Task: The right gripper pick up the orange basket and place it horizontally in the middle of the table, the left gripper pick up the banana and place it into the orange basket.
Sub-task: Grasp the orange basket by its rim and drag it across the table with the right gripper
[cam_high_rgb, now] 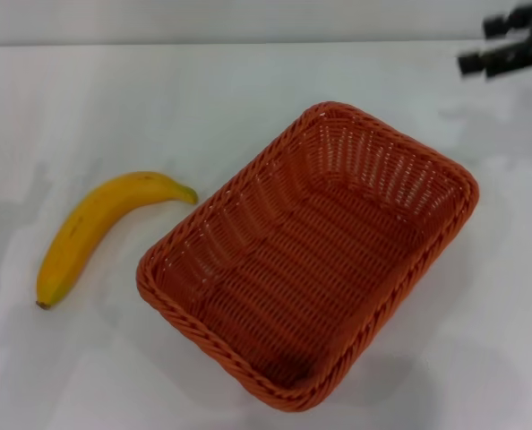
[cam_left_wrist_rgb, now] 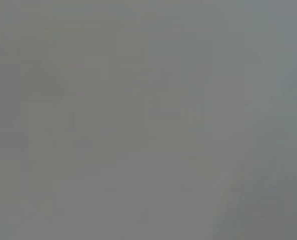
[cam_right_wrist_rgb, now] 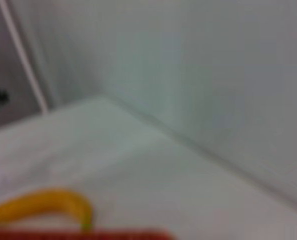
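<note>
The orange basket (cam_high_rgb: 311, 260) sits on the white table (cam_high_rgb: 158, 107), right of centre, empty and turned diagonally. Left of it the yellow banana (cam_high_rgb: 96, 228) lies flat, its stem tip close to the basket's rim without touching. My right gripper (cam_high_rgb: 485, 45) hovers at the far right corner, above and beyond the basket; its two black fingers stand apart with nothing between them. The right wrist view catches the banana (cam_right_wrist_rgb: 43, 205) and a strip of the basket rim (cam_right_wrist_rgb: 78, 234) along its edge. My left gripper shows only as a black tip at the left edge of the right wrist view; the left wrist view is plain grey.
A pale wall (cam_right_wrist_rgb: 213, 75) rises behind the table's far edge (cam_high_rgb: 248, 42). Bare white tabletop lies around the basket and the banana.
</note>
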### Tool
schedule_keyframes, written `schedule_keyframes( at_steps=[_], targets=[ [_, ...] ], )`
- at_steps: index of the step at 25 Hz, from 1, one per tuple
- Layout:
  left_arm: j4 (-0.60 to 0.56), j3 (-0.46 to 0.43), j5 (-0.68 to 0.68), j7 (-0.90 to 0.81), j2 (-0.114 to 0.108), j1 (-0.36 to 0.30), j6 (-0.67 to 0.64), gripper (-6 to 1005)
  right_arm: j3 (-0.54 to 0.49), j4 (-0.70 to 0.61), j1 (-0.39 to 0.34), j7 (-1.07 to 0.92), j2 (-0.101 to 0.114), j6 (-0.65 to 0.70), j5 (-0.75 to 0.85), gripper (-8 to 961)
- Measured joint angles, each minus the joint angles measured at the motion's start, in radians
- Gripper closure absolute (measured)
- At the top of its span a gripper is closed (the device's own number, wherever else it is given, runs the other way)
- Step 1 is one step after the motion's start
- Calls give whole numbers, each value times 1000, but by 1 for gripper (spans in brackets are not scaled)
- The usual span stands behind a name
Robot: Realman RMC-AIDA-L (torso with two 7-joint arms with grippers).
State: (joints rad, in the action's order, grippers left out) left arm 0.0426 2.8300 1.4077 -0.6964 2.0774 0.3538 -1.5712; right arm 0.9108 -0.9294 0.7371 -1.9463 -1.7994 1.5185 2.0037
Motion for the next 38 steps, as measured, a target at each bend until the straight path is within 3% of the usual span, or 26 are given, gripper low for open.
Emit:
schedule_keyframes(
  at_steps=[4,7,13,18,30,38],
  targets=[
    [12,0,-13,-24,-2,2,-1,130,47,-8,74,-110,-20,16,173,94],
    [17,-1,-11,-66,-2,-8,-13,131,87,8,149,-179,-47,12,314,94],
    [61,0,-21,-104,-3,-19,-29,134,110,45,240,-226,-149,-23,528,93],
    [64,0,-37,-112,-4,-24,-34,136,124,106,280,-232,-193,-46,578,95],
    [78,0,-40,-107,-3,-37,-31,142,243,209,319,-272,-209,-191,585,107],
    [80,0,-40,-107,-3,-38,-29,145,268,245,340,-285,-207,-205,594,293]
  ],
)
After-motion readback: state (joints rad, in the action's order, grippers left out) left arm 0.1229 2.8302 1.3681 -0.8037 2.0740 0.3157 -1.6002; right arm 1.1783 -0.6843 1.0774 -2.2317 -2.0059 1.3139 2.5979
